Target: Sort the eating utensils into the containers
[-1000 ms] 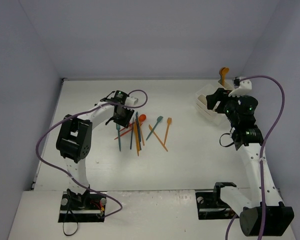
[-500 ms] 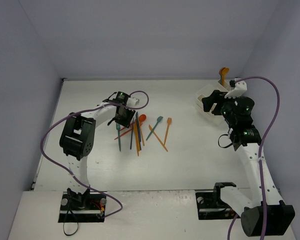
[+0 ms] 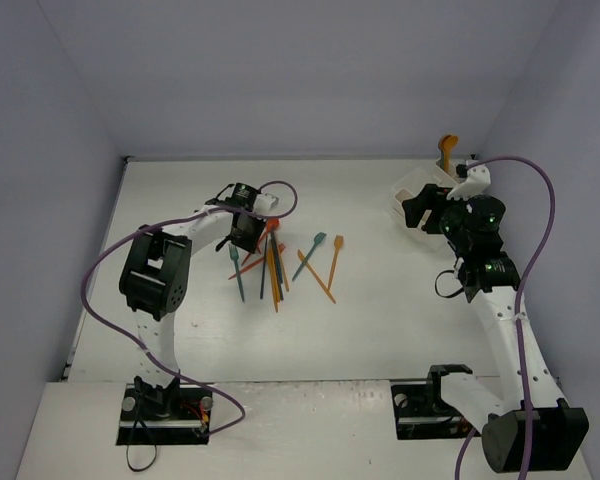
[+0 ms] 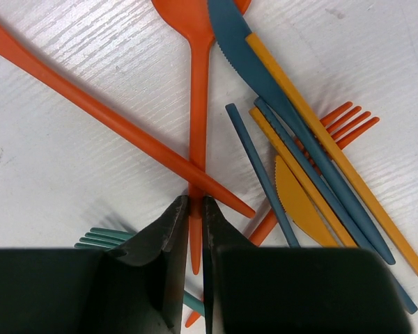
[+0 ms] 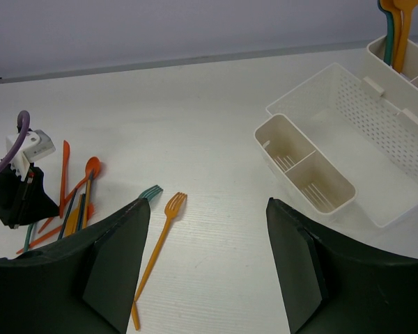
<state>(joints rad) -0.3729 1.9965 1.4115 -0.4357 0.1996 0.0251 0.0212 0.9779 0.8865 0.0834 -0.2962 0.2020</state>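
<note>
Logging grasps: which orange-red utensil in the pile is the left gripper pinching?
The orange spoon: its handle runs straight down between the closed fingers of the left gripper. The long diagonal orange handle only crosses it and is not held.

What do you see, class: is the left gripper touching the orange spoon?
Touching. The left wrist view shows the left gripper with both fingers pressed against the handle of the orange spoon, with no gap on either side.
</note>
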